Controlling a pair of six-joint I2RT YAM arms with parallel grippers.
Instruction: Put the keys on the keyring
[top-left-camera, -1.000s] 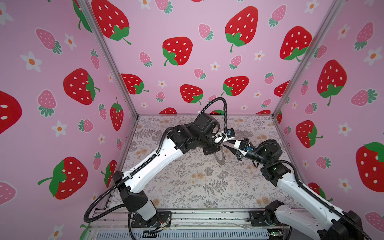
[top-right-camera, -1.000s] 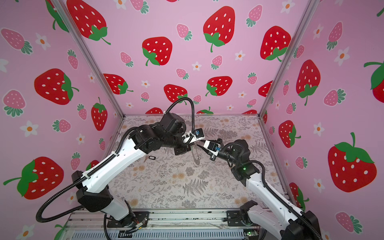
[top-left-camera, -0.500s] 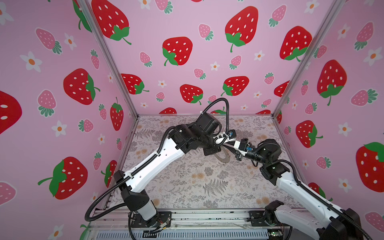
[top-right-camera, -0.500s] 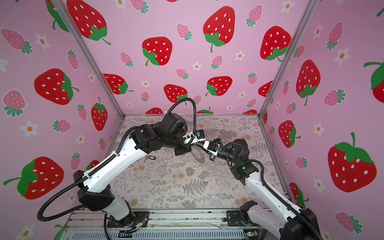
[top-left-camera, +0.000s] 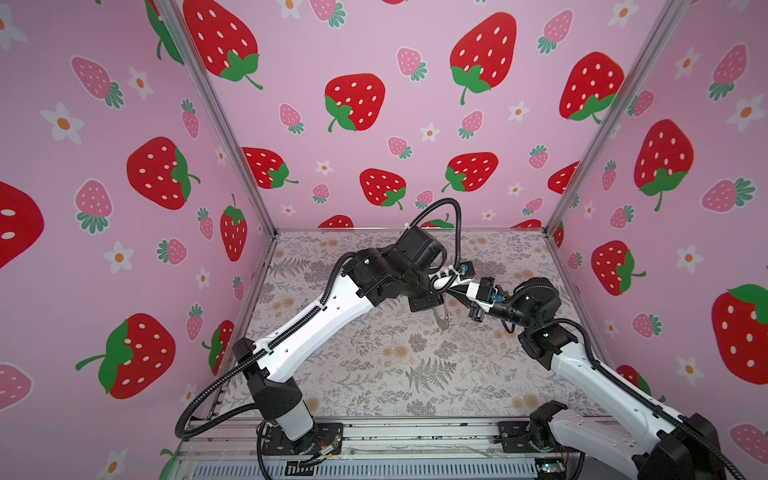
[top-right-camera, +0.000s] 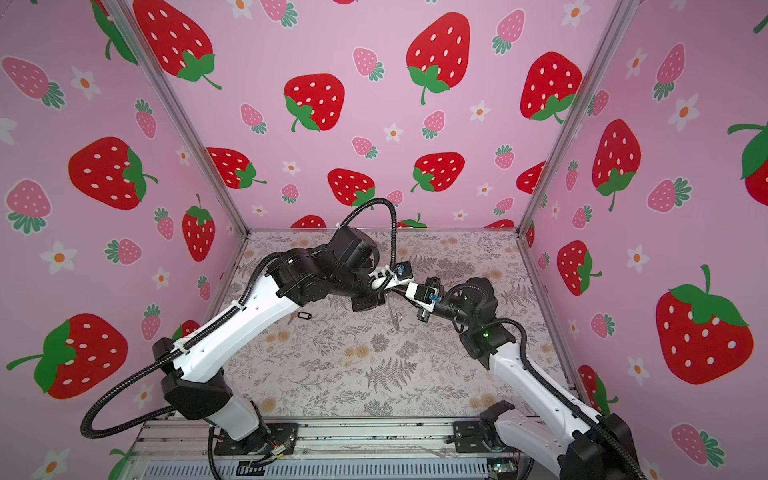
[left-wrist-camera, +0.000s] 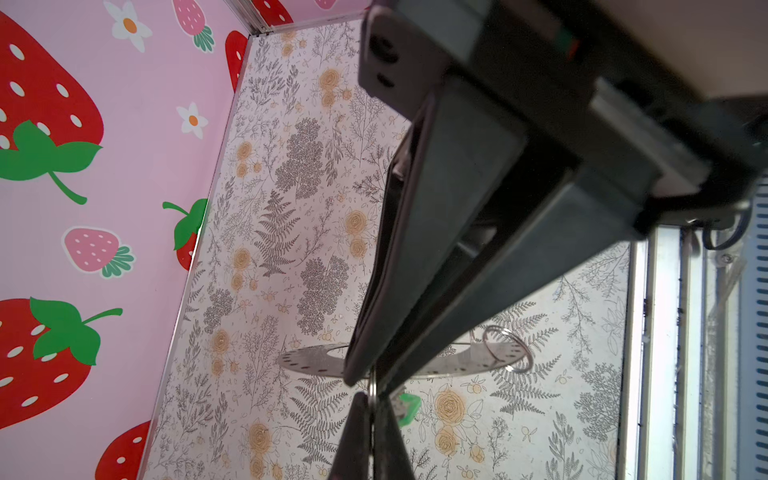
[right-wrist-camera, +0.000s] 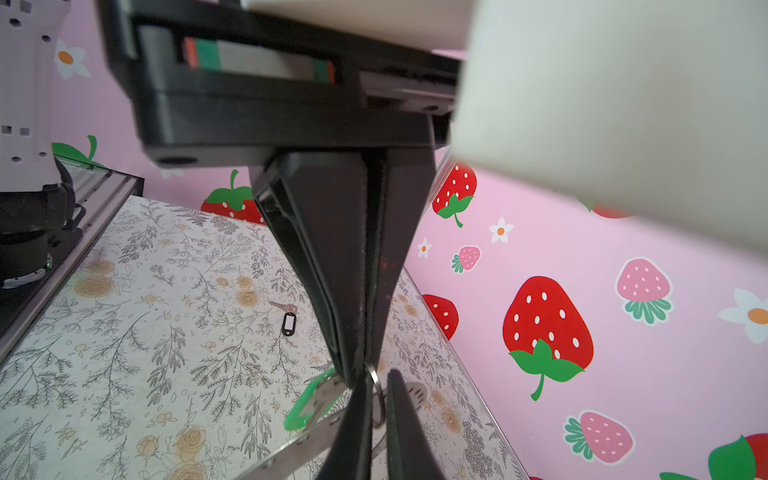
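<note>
Keyring is held up above the floral table. The left gripper has its fingers pressed together on the rim of the flat grey disc. In the top right view the disc shows only as a thin edge-on sliver under that gripper. The left wrist view shows its face and edge holes. It also shows the right gripper meeting the left tip to tip, pinched on a small wire loop at the rim. The green key hangs just beside those tips and is clearest in the right wrist view. The black key lies on the table well apart, beside the left arm in a top view. The left wrist view does not show it.
</note>
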